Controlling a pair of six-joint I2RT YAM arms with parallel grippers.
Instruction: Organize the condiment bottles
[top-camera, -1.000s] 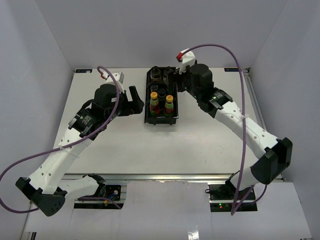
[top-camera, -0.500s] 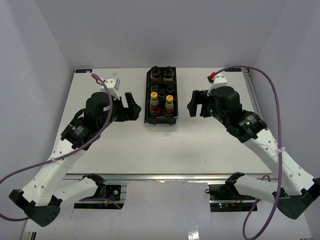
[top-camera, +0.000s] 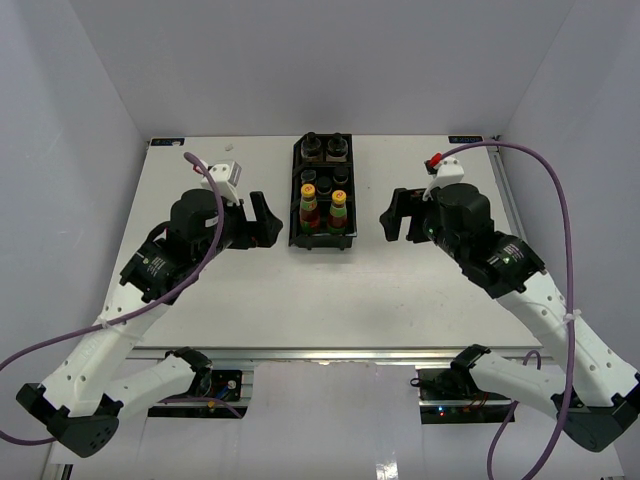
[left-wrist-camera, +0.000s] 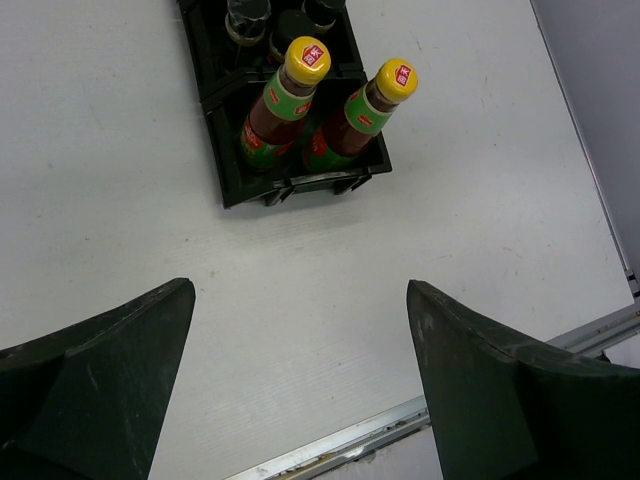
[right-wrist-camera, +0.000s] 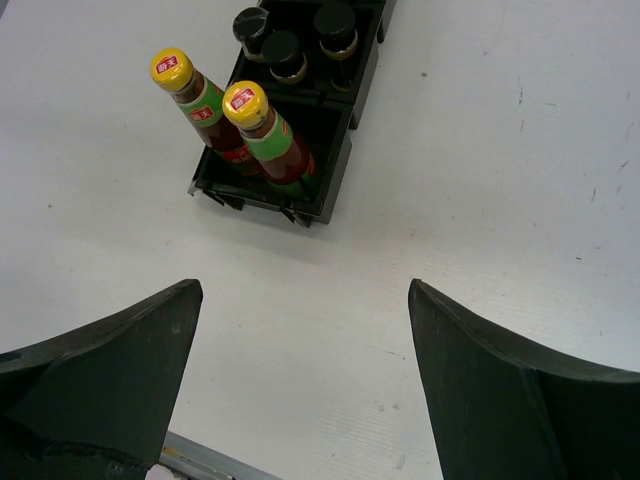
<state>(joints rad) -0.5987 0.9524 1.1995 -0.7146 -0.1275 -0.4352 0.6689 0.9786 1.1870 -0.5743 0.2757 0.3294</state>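
Grey walls enclose a white table. In the black tray, two sauce bottles stand at its near end and five black-capped jars behind them. The left gripper and right gripper flank that end, wide apart and empty. Sorting looks finished.

Ahead of the left gripper, whose fingers are near-black, stand two red-brown sauce bottles with green labels and yellow caps marked in red. Beyond them, black-capped jars sit in a black tray on a white table.
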